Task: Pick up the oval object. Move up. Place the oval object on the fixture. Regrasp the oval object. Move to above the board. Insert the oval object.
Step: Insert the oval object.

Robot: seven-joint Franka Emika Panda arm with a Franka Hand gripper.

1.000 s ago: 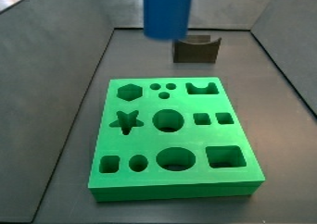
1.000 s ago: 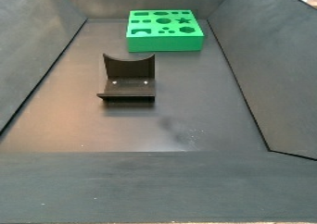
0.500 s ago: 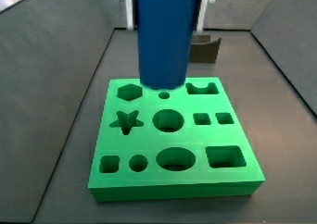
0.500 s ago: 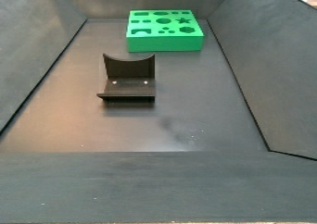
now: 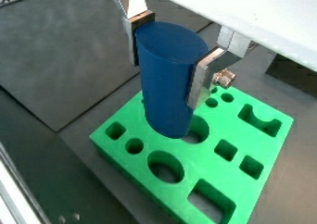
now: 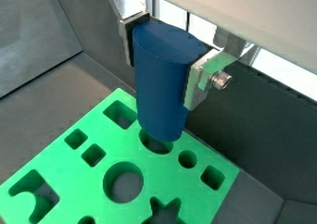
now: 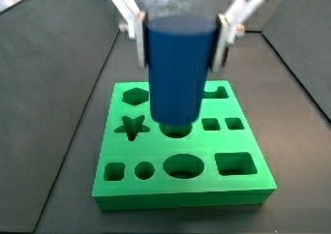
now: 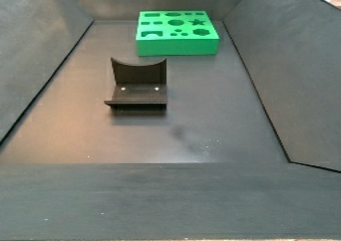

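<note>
In both wrist views my gripper (image 5: 171, 50) (image 6: 168, 52) is shut on the oval object (image 5: 168, 80) (image 6: 161, 80), a blue peg held upright between the silver fingers (image 5: 206, 73). A side view shows the gripper (image 7: 181, 33) holding the oval object (image 7: 175, 73) over the middle of the green board (image 7: 207, 141). The peg's lower end covers a round hole, and I cannot tell whether it touches the board. The board (image 8: 167, 46) lies at the far end. The fixture (image 8: 138, 83) stands apart from it with nothing on it. The gripper does not show in that side view, and only a bit of the peg does, at the top edge.
The board (image 5: 129, 115) (image 6: 56, 168) has several cut-outs: star, circles, squares, oval and hexagon. Dark sloping walls (image 8: 40, 76) enclose the dark floor (image 8: 186, 125) on all sides.
In a side view the gripper with the blue peg has moved from the back near the fixture to over the board's middle, and its fingers now show. The other side view is unchanged but for a bit of the peg at the top edge.
</note>
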